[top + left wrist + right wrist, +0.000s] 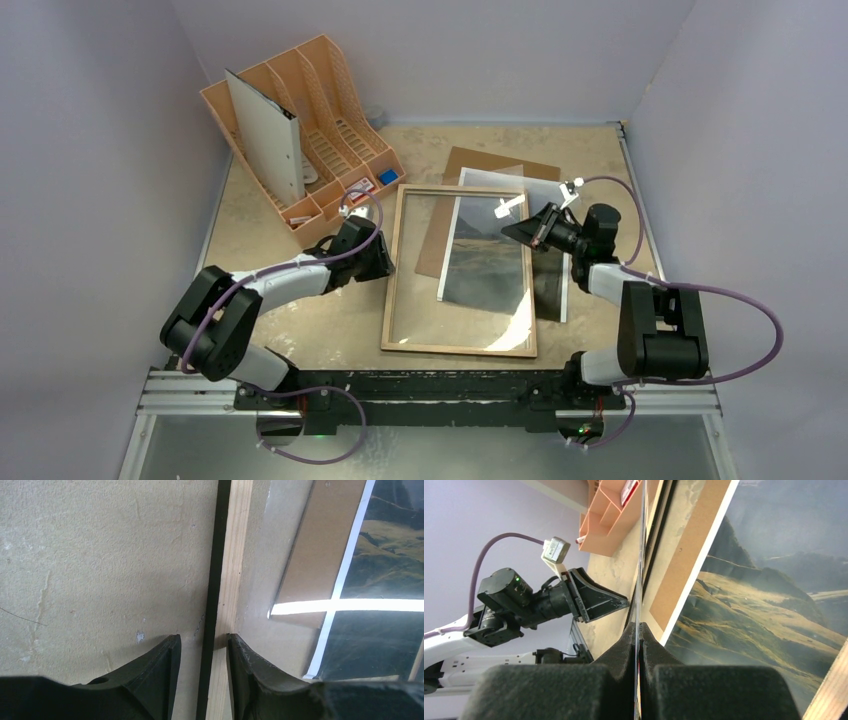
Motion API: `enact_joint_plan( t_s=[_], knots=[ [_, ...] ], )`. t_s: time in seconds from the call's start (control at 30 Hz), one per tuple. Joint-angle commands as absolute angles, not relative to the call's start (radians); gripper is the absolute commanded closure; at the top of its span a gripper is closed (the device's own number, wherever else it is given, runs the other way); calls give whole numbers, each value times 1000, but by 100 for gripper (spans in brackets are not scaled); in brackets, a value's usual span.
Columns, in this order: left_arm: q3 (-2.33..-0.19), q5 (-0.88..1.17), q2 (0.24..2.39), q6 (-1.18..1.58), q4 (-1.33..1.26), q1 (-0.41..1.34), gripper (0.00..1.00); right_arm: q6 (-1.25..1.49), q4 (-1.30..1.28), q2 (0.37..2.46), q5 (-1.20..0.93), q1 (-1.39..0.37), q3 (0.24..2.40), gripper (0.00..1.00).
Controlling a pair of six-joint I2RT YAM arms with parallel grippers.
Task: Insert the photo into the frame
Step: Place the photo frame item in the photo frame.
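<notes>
Light-wood frame point(458, 349) lay over the mountain photo point(487, 265). The left gripper point(202, 639) straddled its rail, jaws apart. The right gripper point(639, 630) pinched the clear pane point(418, 290).

Robot lab cell: plain lilac walls point(90, 150) enclose table point(300, 335), 2 arms point(285, 278) bolted to aluminium rail point(430, 402).

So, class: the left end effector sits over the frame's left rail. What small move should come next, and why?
Probably close the left end effector onto the frame. Its fingers straddle the left rail with a gap showing, so nothing grips that side, while the right end effector is shut on a thin sheet.
</notes>
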State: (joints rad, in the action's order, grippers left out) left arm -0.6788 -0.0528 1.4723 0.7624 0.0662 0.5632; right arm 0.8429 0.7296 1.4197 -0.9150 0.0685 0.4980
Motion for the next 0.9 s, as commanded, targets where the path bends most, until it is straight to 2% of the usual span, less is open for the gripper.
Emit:
enact_joint_plan(
  t_s=[0.0, 0.87],
  knots=[
    [-699, -44, 1479, 742, 32, 557, 60, 883, 828, 1387, -968, 66, 499, 100],
    [-702, -84, 1463, 759, 47, 558, 62, 852, 922, 1486, -828, 41, 494, 100]
  ],
)
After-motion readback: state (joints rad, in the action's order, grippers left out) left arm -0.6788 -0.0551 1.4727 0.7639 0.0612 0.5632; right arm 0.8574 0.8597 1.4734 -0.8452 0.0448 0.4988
